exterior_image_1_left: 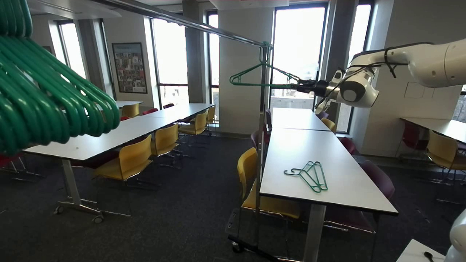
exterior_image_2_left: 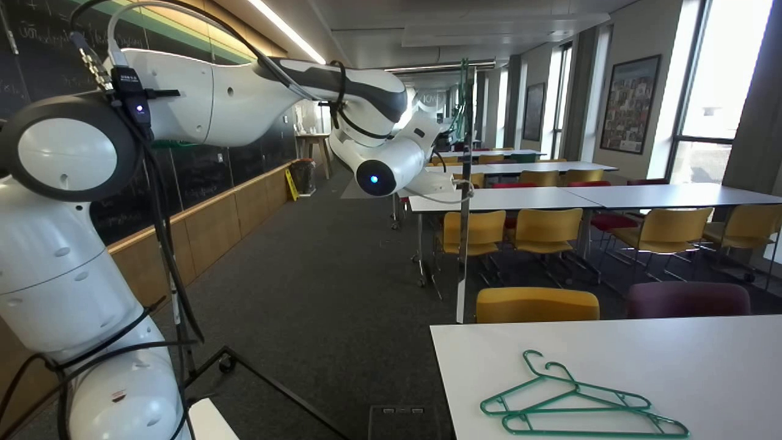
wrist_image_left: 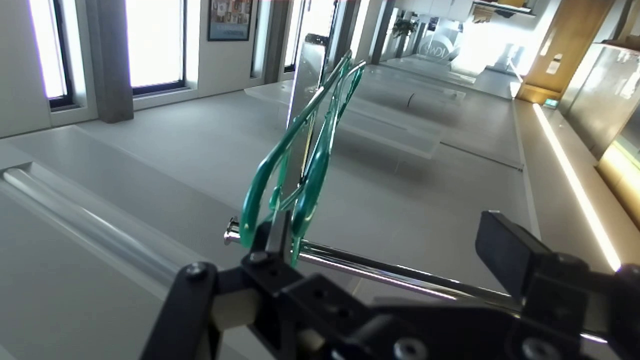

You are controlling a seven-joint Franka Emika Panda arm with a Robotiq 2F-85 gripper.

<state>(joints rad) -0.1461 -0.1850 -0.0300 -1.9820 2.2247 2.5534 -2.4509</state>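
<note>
My gripper (wrist_image_left: 386,220) is open, its black fingers wide apart and one hanger's end between them. It also shows in an exterior view (exterior_image_1_left: 299,86), at the right end of green hangers (exterior_image_1_left: 251,85) hanging from the far end of a metal rail (exterior_image_1_left: 218,32). In the wrist view two hanger ends show: a left hanger (wrist_image_left: 256,197) and a right hanger (wrist_image_left: 314,187). The left finger's tip lies between them; I cannot tell whether it touches either. The right finger is well apart from both. In an exterior view the arm (exterior_image_2_left: 391,146) hides the gripper.
The rack's upright post (exterior_image_1_left: 261,127) stands beside the hangers. Two green hangers (exterior_image_2_left: 586,410) lie overlapping on a white table (exterior_image_1_left: 291,145). A bunch of green hangers (exterior_image_1_left: 47,102) fills the left of an exterior view. Yellow chairs (exterior_image_1_left: 135,156) and long tables (exterior_image_1_left: 120,131) stand around.
</note>
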